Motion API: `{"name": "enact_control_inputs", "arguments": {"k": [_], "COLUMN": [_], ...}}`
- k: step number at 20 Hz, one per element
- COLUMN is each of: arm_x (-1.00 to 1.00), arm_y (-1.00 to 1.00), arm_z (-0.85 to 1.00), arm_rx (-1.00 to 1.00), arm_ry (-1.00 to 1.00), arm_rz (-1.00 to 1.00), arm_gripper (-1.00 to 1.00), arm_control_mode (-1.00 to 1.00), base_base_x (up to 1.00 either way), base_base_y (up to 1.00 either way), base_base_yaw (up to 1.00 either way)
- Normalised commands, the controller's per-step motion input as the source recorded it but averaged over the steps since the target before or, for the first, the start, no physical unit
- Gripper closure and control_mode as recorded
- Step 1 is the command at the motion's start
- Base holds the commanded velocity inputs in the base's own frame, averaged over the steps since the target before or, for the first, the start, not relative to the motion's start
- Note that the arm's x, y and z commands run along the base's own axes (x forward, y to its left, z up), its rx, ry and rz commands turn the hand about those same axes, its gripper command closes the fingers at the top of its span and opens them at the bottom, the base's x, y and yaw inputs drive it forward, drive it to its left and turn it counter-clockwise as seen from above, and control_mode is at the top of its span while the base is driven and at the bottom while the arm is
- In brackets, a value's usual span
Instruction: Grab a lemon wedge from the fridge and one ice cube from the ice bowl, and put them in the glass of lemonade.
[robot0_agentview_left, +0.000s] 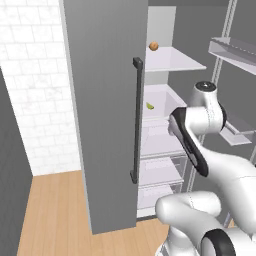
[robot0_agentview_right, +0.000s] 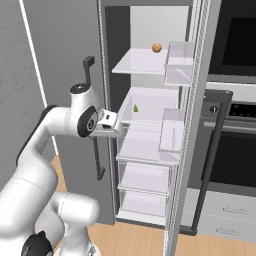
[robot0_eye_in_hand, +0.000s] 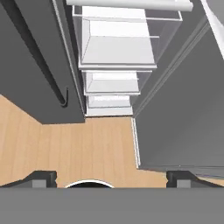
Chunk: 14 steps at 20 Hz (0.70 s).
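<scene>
Our gripper (robot0_eye_in_hand: 112, 177) points down past the front of the fridge (robot0_agentview_left: 107, 115); in the hand view its two finger tips (robot0_eye_in_hand: 41, 178) sit wide apart at the bottom edge with nothing but wooden floor between them, so we log it as spread and empty. In the right base view the hand (robot0_agentview_right: 107, 121) is level with the front lip of the fridge's middle shelf (robot0_agentview_right: 150, 112), just outside its left corner, beside the closed left door. The lemon wedge (robot0_agentview_right: 135, 108) lies on that same shelf, toward the back and left, beyond the hand and a little above it; in the left base view the lemon wedge (robot0_agentview_left: 149, 105) shows as a small yellow-green sliver just right of the door handle (robot0_agentview_left: 136, 120). One shelf up sits a round orange-brown fruit (robot0_agentview_left: 154, 46), not ours. We judge the wedge to be very light, soft and probably slick, curved, and easily squashed or flicked away on the smooth shelf. We would take it across its narrow thickness near the middle, closing gently with the fingers straddling the curve. Since the camera looks at the floor and lower drawers (robot0_eye_in_hand: 111, 83), we expect the wrist must first tilt up and reach in.
</scene>
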Motion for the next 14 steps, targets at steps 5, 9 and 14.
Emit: {"name": "enact_control_inputs", "arguments": {"k": [5,9,14], "arm_x": [-0.95,-0.36,-0.31], "arm_y": [0.13,0.44,0.34], "arm_z": [0.27,-0.06,0.02], "arm_rx": [0.01,0.02,0.05], "arm_ry": [0.05,0.02,-0.04], "arm_rz": [0.09,0.08,0.0], "arm_gripper": [-1.0,-1.0,-1.0], "arm_control_mode": [-1.0,-1.0,-1.0], "base_base_x": [0.0,0.0,0.0], "base_base_y": [0.0,0.0,0.0], "base_base_yaw": [0.0,0.0,0.0]}}
